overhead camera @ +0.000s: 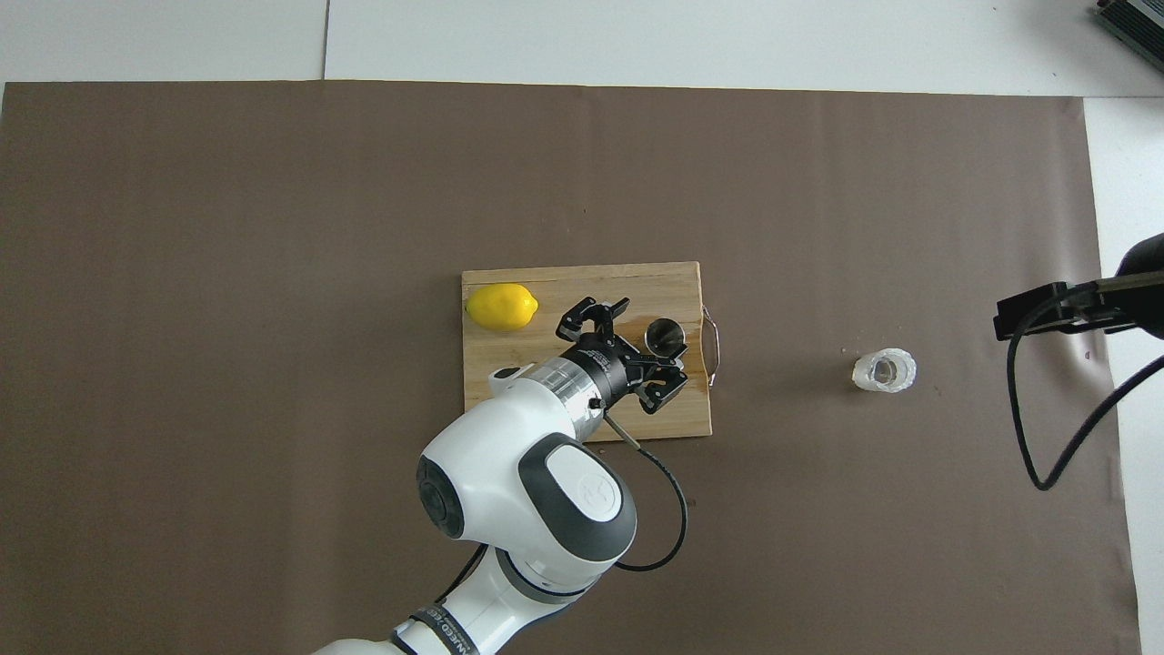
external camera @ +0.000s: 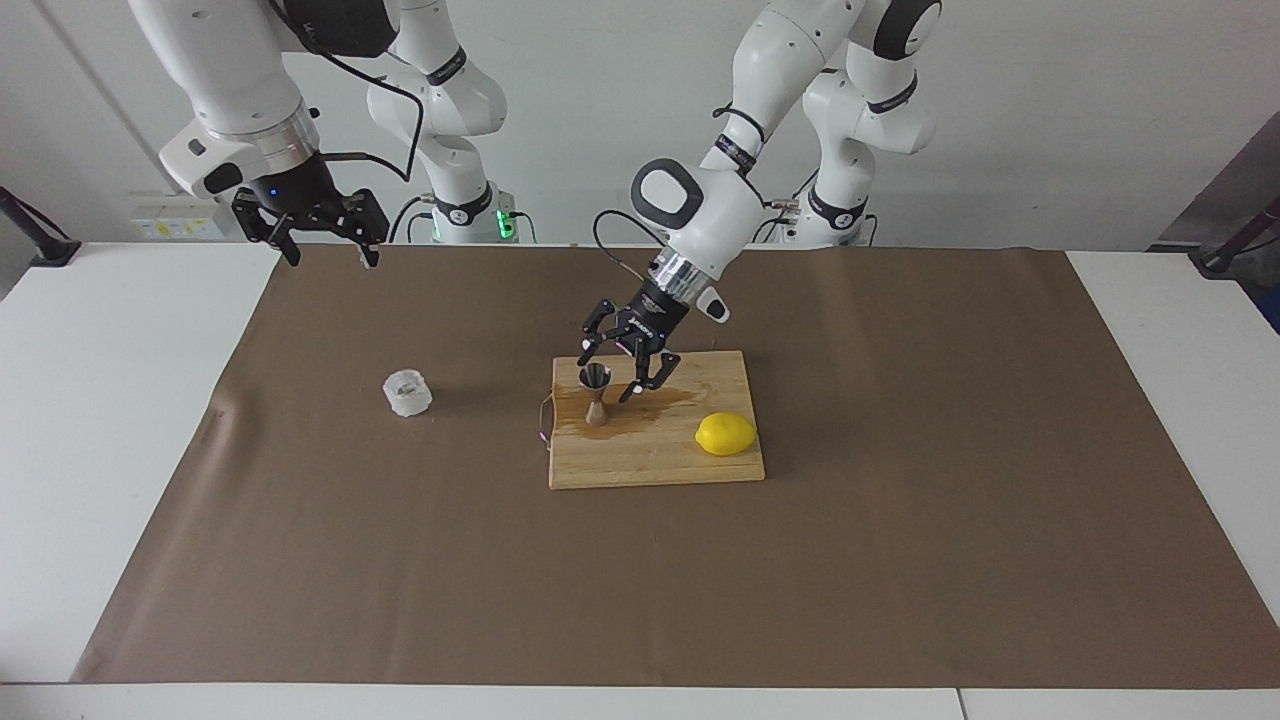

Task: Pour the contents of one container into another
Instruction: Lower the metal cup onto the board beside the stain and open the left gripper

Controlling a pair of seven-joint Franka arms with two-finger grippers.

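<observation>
The steel jigger [external camera: 596,395] [overhead camera: 663,335] stands upright on the wooden cutting board [external camera: 650,462] [overhead camera: 509,382], at the board's end toward the right arm. My left gripper [external camera: 607,378] [overhead camera: 654,338] is open around the jigger's upper cone, its fingers apart from the metal. The clear textured glass cup [external camera: 408,392] [overhead camera: 884,371] sits on the brown mat, beside the board toward the right arm's end. My right gripper [external camera: 330,258] hangs open and empty over the mat's side edge beyond the cup, where the arm waits.
A yellow lemon [external camera: 726,434] [overhead camera: 501,307] lies on the board at the end toward the left arm. A dark wet stain [external camera: 640,405] spreads on the wood around the jigger. A wire handle [overhead camera: 714,341] sticks out of the board toward the cup.
</observation>
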